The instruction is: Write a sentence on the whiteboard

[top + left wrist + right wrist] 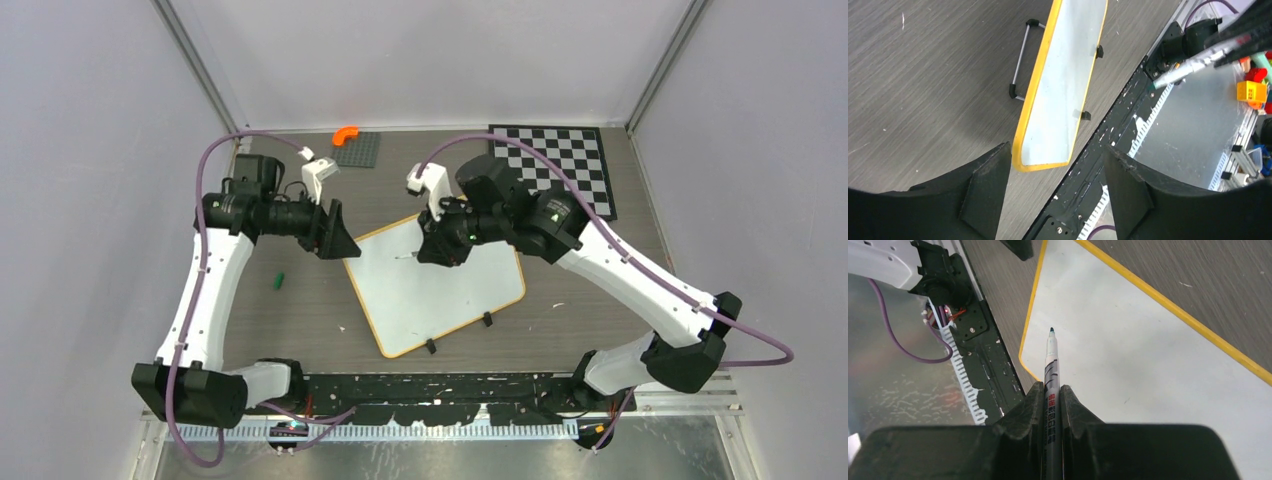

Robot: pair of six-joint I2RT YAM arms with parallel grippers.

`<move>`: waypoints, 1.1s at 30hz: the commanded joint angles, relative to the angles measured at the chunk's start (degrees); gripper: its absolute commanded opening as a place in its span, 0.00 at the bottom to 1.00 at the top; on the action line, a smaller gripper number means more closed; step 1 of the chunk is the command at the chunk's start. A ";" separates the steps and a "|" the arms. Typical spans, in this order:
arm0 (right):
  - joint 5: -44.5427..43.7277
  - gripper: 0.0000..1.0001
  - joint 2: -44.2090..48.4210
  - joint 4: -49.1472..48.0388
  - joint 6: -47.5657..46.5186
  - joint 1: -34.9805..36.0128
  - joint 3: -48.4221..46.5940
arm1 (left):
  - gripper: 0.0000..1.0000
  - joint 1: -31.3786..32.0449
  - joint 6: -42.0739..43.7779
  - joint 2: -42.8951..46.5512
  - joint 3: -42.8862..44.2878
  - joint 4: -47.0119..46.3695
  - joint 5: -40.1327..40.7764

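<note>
Whiteboard (435, 285) front and centre: a flat white rectangular panel with rounded corners and a thin orange-yellow rim, propped up at a tilt and skewed in the middle of the desk (300, 325), one rounded corner aimed at the near edge. Starting close in, a black perforated rail (450, 385) runs along that near edge between the two arm bases. Just beyond it, small black clip feet (432, 346) stick out from the whiteboard's near-right side. Over towards the left edge of the desk, well apart from the whiteboard, lies a small green cap-like piece (280, 281). Moving up, the left gripper (1058, 152) sits by the whiteboard's far-left corner, its black jaws spread wide with nothing between them; its wrist view looks along the yellow rim. And the right gripper (1051, 390) is clamped tight on a grey-barrelled marker with a dark green tip (1051, 365), the barrel pinched between both fingers and the tip poking out over the far-left part of the white surface. That tip does not touch the surface. At the far edge of the desk rests a dark grey studded baseplate (357, 148) with an orange curved block (345, 133) on its far-left corner, and off in the far right corner lies a black-and-white chequered board (560, 165).
</note>
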State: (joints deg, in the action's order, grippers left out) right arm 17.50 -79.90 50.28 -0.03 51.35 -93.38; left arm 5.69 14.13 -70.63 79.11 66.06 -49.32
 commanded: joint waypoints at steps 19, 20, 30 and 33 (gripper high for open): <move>-16.61 0.00 4.87 -10.02 4.44 6.01 7.77 | 0.04 -1.22 -16.39 2.41 -12.76 -12.96 -7.12; -16.07 0.00 5.05 -9.81 4.41 6.05 7.71 | 0.02 -1.26 -17.56 2.62 -13.35 -13.47 -6.85; -9.97 0.00 5.31 -8.60 3.47 6.27 6.40 | 0.37 -1.20 -16.78 2.38 -13.75 -14.14 -5.31; -9.33 0.00 4.90 -9.43 3.71 6.96 6.79 | 0.40 -1.21 -15.97 2.83 -12.86 -13.92 -4.62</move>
State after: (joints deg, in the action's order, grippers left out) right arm 6.02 -76.20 43.72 3.38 57.39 -85.47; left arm 4.73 -2.55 -68.42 64.18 53.39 -55.07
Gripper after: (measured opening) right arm 0.173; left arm 0.385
